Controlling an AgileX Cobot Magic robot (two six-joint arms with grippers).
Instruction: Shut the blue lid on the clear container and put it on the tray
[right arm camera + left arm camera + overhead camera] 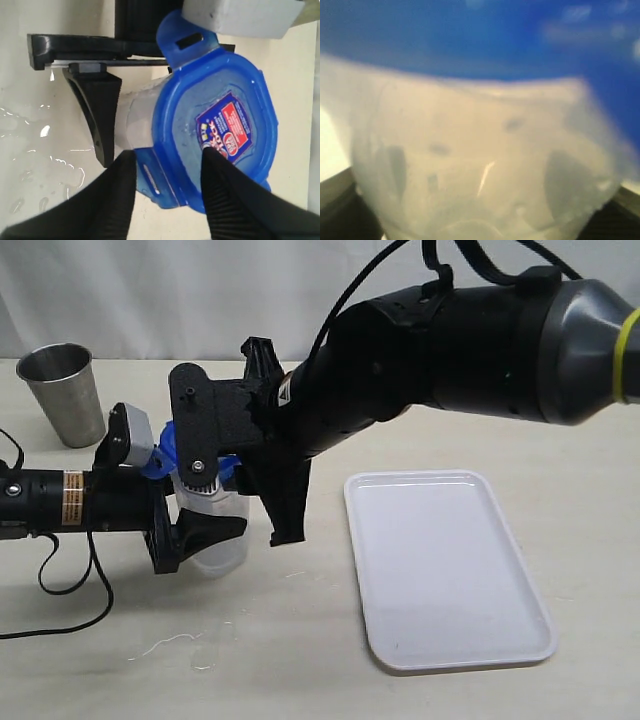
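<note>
Alignment matters here: the blue lid [210, 115] sits atop the clear container [222, 552], which stands upright, and one lid flap [156, 181] lies between the spread, empty jaws of the right gripper [167, 160], the arm above it. The left gripper [205, 530] clamps the container's body from the side, apart from the tray [445, 570]. Count: one lid, one container, one tray, one steel cup [65, 390]

Light: bright, even | shadows: soft, faint | left wrist: wholly blurred | exterior, right wrist: sharp
</note>
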